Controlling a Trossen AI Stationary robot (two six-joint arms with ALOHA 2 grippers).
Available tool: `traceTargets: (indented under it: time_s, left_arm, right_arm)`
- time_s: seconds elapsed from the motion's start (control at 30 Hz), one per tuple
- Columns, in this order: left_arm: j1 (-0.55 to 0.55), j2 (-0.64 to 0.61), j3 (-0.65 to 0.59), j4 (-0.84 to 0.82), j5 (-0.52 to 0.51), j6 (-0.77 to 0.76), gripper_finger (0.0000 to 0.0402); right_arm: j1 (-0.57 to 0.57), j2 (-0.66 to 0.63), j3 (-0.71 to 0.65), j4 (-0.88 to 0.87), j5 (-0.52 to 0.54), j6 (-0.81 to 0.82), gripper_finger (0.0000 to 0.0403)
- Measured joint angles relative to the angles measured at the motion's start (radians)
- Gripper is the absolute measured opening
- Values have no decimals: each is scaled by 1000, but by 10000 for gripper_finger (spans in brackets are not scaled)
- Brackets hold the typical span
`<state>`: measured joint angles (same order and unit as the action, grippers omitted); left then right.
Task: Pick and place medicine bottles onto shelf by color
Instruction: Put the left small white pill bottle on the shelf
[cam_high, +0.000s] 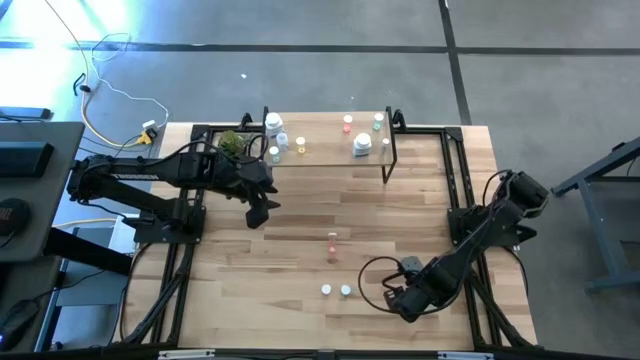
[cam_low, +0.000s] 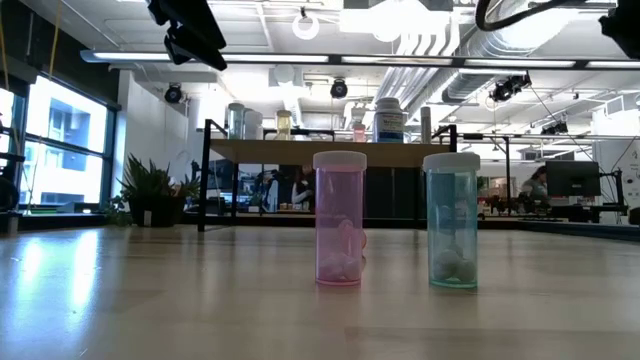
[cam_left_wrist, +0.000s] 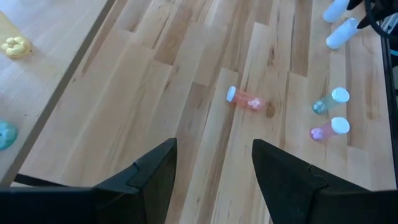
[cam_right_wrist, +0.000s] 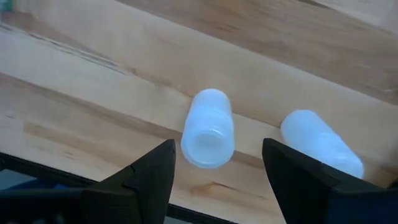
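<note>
Grey concrete floor (cam_high: 330, 80) surrounds the wooden worktop (cam_high: 300, 220); tall windows (cam_low: 60, 150) brighten what looks like an open workshop.

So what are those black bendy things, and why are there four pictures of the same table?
They are two robot arms, each ending in two fingers. One picture looks down from above, one looks across the table top, and two come from cameras on the arms' wrists. The left gripper hangs open over the left part of the table. The right gripper is open near a white bottle lying on its side. A pink bottle and a teal bottle stand near the front. More bottles sit on the shelf. Nothing is held.
</note>
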<state>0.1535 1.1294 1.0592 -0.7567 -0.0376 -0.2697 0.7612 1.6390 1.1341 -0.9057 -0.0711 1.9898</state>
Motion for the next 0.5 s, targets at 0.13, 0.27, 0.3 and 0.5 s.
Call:
traceTargets:
  time_s: [0.13,0.27,0.3,0.5]
  left_arm:
    - [0,0,0,-1,0,0,200]
    - [0,0,0,-1,0,0,200]
    - [0,0,0,-1,0,0,200]
    - [0,0,0,-1,-8,11,200]
  right_arm:
    - [0,8,-21,53,0,-14,232]
    - [0,39,-21,54,-1,-8,232]
    - [0,49,-21,63,-6,-8,232]
    - [0,96,-21,85,-44,-4,230]
